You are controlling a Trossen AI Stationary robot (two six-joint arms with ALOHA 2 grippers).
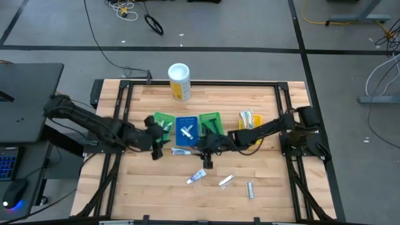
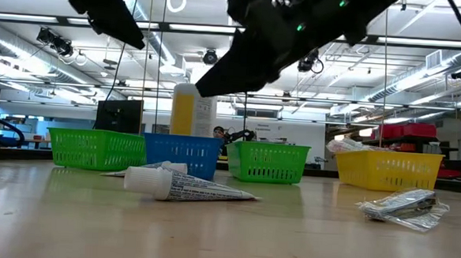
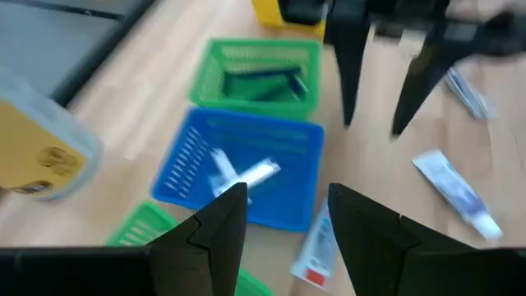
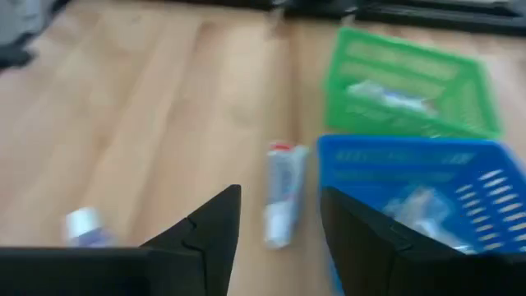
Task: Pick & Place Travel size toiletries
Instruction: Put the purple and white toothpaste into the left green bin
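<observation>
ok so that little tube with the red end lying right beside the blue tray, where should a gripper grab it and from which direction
Probably across the middle of the tube, coming straight down. It lies flat on the table close along the blue tray, so fingers should straddle its narrow width, clear of the tray wall.

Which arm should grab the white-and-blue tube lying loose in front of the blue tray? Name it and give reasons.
Right. The right gripper hangs open just behind the white-and-blue tube. The left gripper, also open, sits farther away, beside the green tray.
</observation>
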